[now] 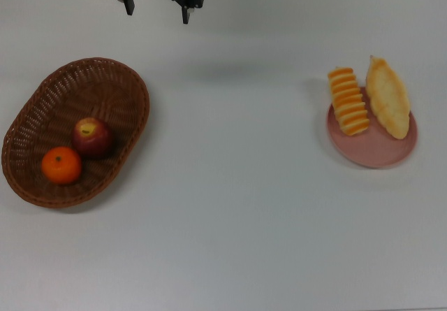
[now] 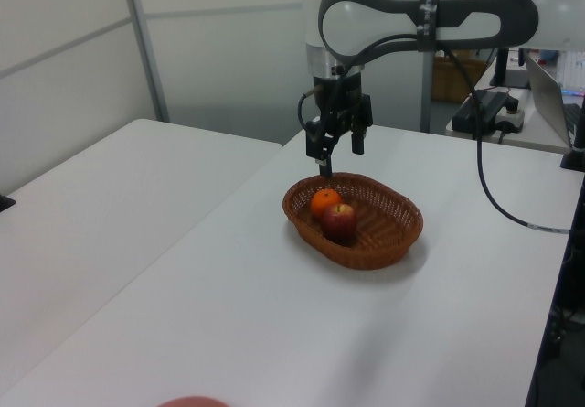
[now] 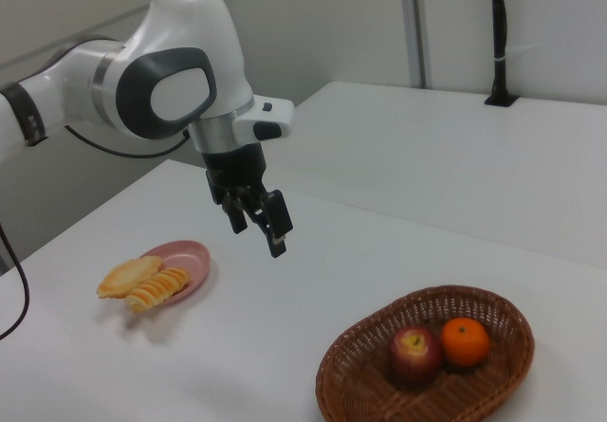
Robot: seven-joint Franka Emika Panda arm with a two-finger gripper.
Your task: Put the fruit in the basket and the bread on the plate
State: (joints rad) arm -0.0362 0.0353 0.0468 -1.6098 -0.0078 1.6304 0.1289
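Fruit, the apple [image 1: 92,137] and the orange [image 1: 61,165], sits in the basket [image 1: 112,80] and both breads [image 1: 388,98] lie on the plate [image 1: 377,150], so the empty pincer [image 1: 156,5], fingers apart above the tabletop [image 1: 237,206], could only bump something if it dropped low.

Setting: an office-type room fitted out as a robotics lab. Plain white tables [image 2: 164,270] stand edge to edge before pale partition panels [image 2: 64,69] with metal posts; a white-and-grey robot arm [image 3: 142,85] with trailing black cables [image 2: 498,206] reaches over the near table. At the left view's far right sits a side desk carrying a laptop [image 2: 548,87], a power strip with plugs [image 2: 494,110] and, further back, a brown box [image 2: 454,76].
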